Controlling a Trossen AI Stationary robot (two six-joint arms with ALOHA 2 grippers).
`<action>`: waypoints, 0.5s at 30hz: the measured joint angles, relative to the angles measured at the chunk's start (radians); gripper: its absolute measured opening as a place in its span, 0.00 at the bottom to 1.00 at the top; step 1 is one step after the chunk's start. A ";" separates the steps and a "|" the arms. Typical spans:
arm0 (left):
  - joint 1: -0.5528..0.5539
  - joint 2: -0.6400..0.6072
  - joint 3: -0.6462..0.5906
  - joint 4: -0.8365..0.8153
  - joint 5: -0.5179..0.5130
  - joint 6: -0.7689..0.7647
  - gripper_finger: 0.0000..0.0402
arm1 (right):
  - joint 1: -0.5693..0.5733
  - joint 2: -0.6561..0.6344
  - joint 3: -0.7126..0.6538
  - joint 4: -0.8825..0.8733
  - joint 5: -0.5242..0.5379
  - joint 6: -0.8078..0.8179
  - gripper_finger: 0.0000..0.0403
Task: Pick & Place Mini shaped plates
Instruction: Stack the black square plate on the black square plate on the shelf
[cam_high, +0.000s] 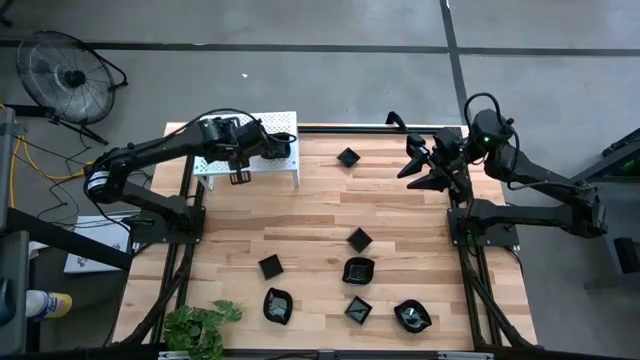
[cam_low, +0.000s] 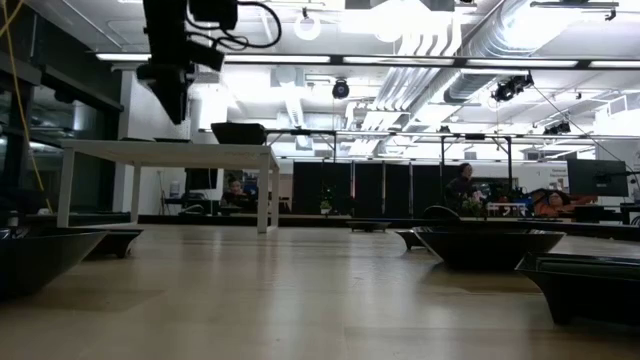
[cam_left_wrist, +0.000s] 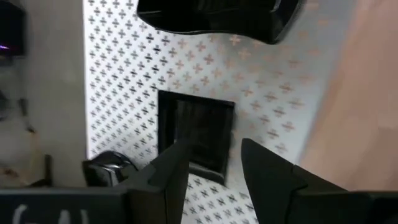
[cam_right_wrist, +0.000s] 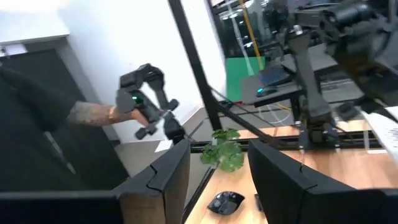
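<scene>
At about ten o'clock on the desk (cam_high: 300, 215) stands the white perforated shelf (cam_high: 262, 123), with the left gripper (cam_high: 240, 177) over it, jaws parted and gripping nothing. Directly beyond its fingers (cam_left_wrist: 163, 180) a square black plate (cam_left_wrist: 196, 134) lies flat on the shelf; a second, wavy-edged plate (cam_left_wrist: 214, 15) lies beyond it, cut off by the picture's edge. The arm hides most of the square one from above. Toward six o'clock a loose cluster of glossy black mini plates (cam_high: 357, 270) sits on the bare wood: small squares, wavy bowls and a leaf-like one; a lone square plate (cam_high: 347, 157) lies near twelve o'clock. A potted plant (cam_high: 198, 325) stands at seven o'clock. The right gripper (cam_high: 412, 170) waits at two o'clock, jaws apart, empty.
</scene>
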 joint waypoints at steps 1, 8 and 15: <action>0.000 0.000 0.017 -0.018 0.010 -0.012 0.36 | 0.000 0.000 0.000 -0.002 0.014 0.000 0.39; -0.001 -0.020 0.117 -0.056 0.069 -0.063 0.36 | 0.000 0.003 0.000 -0.095 0.184 -0.060 0.39; -0.065 -0.085 0.187 -0.054 0.010 -0.094 0.36 | 0.000 0.061 0.000 -0.121 0.275 -0.075 0.39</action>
